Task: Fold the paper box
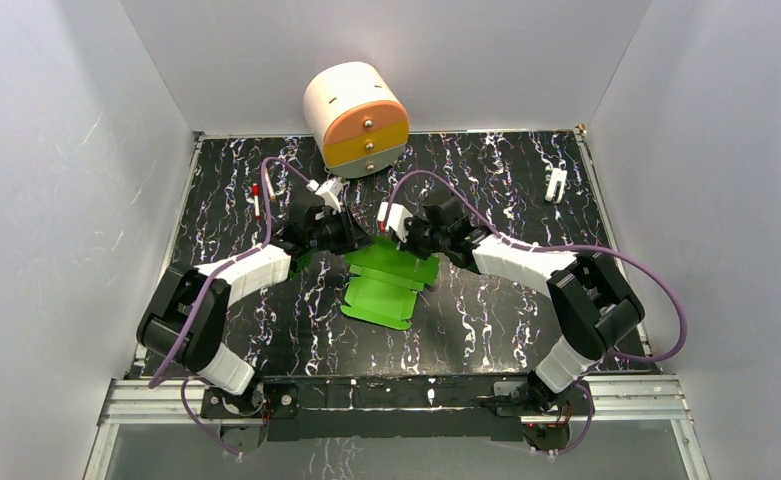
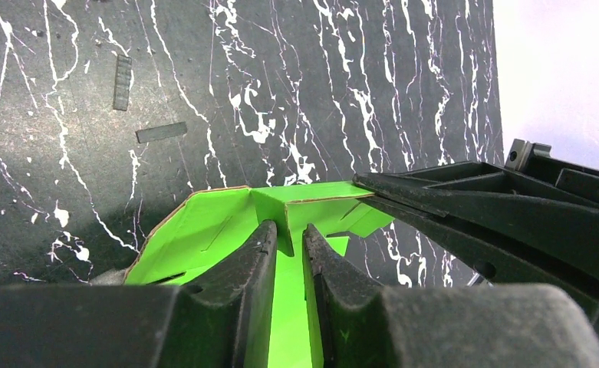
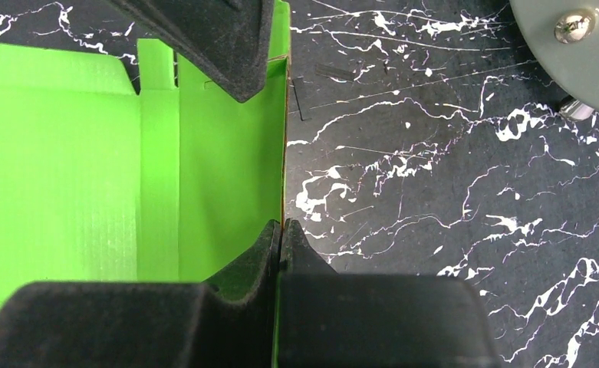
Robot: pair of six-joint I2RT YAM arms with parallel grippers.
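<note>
1 paper box (image 1: 386,285), 1 drawer unit (image 1: 356,118), 2 arms (image 1: 236,280).

Bright even light, soft shadows; nearest wrist-view foreground perhaps slightly blurred

Bare tabletop (image 1: 486,320) right of the paper box (image 1: 386,285); drawer unit (image 1: 358,118) close behind both grippers

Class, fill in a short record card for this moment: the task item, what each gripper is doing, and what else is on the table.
item: paper box, green card, partly folded, flaps raised
left gripper: closed on an upright flap
right gripper: shut on the box's edge
background: round drawer unit at the far edge
surface: black marbled table
</note>
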